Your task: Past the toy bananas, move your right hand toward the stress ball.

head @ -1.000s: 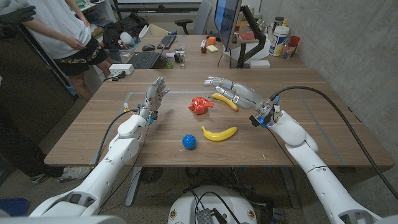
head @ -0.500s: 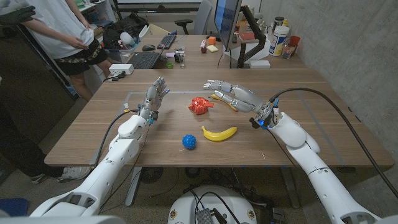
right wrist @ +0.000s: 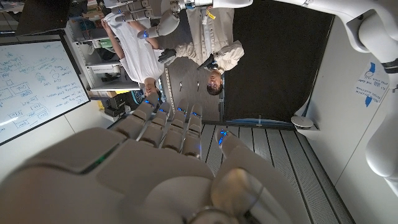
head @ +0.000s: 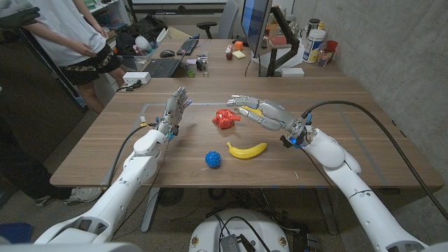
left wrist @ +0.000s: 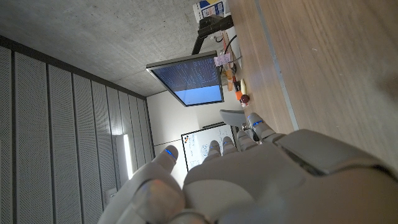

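We see the right hand [head: 257, 110] held above the wooden table [head: 364, 133], fingers spread and extended, gripping nothing. It sits over the far toy banana [head: 255, 110], which is mostly hidden under it; only a bit of yellow shows between the fingers. Just off its fingertips lies a crumpled red toy [head: 225, 118], exact type hard to tell at this resolution. Nearer the robot than the hand lies the second toy banana [head: 246, 150], smooth, curved, yellow, fully visible.

The stress ball [head: 213, 159] is blue, round and spiky. It sits beyond the near banana from the hand's side, near the table's front edge, well apart from the hand. The near banana and the red toy lie between hand and ball.

The left hand [head: 175, 108] is held to the left of the red toy, fingers straight and apart, holding nothing.

Behind the table we see a person [head: 73, 35] in a white shirt, and a desk with a monitor [head: 255, 24], a keyboard [head: 163, 67] and bottles [head: 314, 42]. The right wrist view shows that hand's pale plastic back [right wrist: 155, 174] with fingers apart.
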You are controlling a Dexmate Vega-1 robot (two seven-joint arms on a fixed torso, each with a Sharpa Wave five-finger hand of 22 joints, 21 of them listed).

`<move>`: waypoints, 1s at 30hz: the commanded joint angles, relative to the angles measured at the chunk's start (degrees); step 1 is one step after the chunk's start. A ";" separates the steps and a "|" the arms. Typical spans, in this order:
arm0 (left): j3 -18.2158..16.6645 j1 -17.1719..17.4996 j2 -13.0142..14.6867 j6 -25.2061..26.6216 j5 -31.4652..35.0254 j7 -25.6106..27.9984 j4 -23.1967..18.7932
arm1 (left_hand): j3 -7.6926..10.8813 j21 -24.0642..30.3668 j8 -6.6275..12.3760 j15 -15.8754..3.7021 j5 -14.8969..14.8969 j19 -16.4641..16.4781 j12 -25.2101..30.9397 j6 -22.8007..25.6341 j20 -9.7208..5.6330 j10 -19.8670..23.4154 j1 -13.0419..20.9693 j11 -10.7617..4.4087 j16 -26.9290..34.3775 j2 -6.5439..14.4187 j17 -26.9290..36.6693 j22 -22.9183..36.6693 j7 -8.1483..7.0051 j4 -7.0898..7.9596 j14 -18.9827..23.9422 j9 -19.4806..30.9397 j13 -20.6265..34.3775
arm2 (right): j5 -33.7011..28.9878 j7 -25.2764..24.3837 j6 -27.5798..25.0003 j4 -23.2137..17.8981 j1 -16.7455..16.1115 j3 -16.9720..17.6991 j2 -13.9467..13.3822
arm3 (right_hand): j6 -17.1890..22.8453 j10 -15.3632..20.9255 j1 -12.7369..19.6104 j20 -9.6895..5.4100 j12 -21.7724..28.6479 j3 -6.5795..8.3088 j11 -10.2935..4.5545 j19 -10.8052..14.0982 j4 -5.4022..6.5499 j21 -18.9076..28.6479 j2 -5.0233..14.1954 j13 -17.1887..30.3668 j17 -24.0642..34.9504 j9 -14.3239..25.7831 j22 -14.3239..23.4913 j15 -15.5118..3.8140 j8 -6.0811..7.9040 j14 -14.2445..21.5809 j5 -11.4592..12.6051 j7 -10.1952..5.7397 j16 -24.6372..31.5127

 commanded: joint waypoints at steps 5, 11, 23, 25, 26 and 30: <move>0.13 0.03 -0.01 0.06 0.03 0.08 0.02 | -0.32 -0.12 -0.04 -1.04 0.39 -3.26 0.11 -0.14 -2.48 -2.51 -0.12 -0.24 0.27 6.87 0.08 0.05 -0.43 0.01 -3.28 0.24 0.33 | -1.56 0.04 -0.88 -0.76 -0.48 -0.57 -0.69 | -0.34 -0.42 0.80 -5.03 -0.51 -0.22 -0.05 0.39 -0.52 -0.10 2.05 0.09 0.16 0.19 0.15 -3.27 -0.41 -0.45 0.05 -0.30 -0.17; 0.07 -0.06 -0.02 -0.03 -0.14 -0.19 0.39 | -0.34 -0.16 -0.06 -1.04 0.40 -3.27 0.11 -0.18 -2.48 -2.51 -0.12 -0.25 0.26 6.86 0.08 0.05 -0.49 0.00 -3.29 0.24 0.33 | -2.41 -0.09 -1.30 -1.12 -0.48 -0.87 -0.85 | -0.52 -0.77 0.83 -4.87 -0.72 -0.39 0.18 0.32 -0.59 -0.17 2.08 0.10 0.25 0.21 0.16 -2.97 -0.48 -0.73 -0.06 -0.33 -0.15; -0.16 -0.02 0.18 -0.11 -0.26 -0.43 0.59 | -0.39 -0.24 -0.07 -1.01 0.40 -3.28 0.11 -0.24 -2.48 -2.51 -0.12 -0.25 0.24 6.85 0.08 0.05 -0.48 0.01 -3.34 0.24 0.33 | -4.13 -0.91 -1.48 -1.34 -0.37 -1.30 -1.14 | -0.77 -1.02 0.90 -4.79 -0.90 -0.61 0.41 0.22 -0.69 -0.28 2.12 0.11 0.32 0.23 0.18 -2.72 -0.56 -0.93 -0.21 -0.62 -0.08; -0.19 0.02 0.20 -0.05 -0.28 -0.40 0.54 | -0.39 -0.25 -0.05 -1.13 0.41 -3.26 0.11 -0.18 -2.52 -2.50 -0.12 -0.35 0.24 6.85 0.08 0.05 -0.55 0.01 -3.31 0.24 0.33 | -4.36 -1.05 -1.45 -1.28 -0.33 -1.38 -1.21 | -0.81 -1.09 0.89 -4.78 -0.94 -0.65 0.42 0.19 -0.69 -0.30 2.12 0.11 0.33 0.24 0.18 -2.67 -0.57 -0.93 -0.23 -0.63 -0.06; -0.21 0.02 0.20 -0.08 -0.27 -0.40 0.61 | -0.40 -0.26 -0.06 -1.08 0.41 -3.28 0.11 -0.21 -2.51 -2.50 -0.12 -0.30 0.23 6.85 0.08 0.05 -0.51 0.00 -3.36 0.24 0.33 | -4.55 -1.10 -1.54 -1.36 -0.36 -1.39 -1.24 | -0.83 -1.09 0.90 -4.77 -0.94 -0.66 0.41 0.16 -0.70 -0.31 2.13 0.12 0.33 0.24 0.18 -2.65 -0.57 -0.96 -0.23 -0.64 -0.07; -0.20 0.04 0.21 -0.07 -0.27 -0.49 0.71 | -0.42 -0.31 -0.06 -0.98 0.41 -3.31 0.11 -0.21 -2.45 -2.50 -0.13 -0.22 0.24 6.85 0.08 0.05 -0.45 0.01 -3.32 0.24 0.33 | -4.87 -1.22 -2.00 -1.54 -0.43 -1.53 -1.42 | -1.12 -1.23 0.87 -4.76 -1.03 -0.76 0.39 0.09 -0.69 -0.37 2.14 0.12 0.36 0.25 0.19 -2.60 -0.67 -1.06 -0.29 -0.71 -0.05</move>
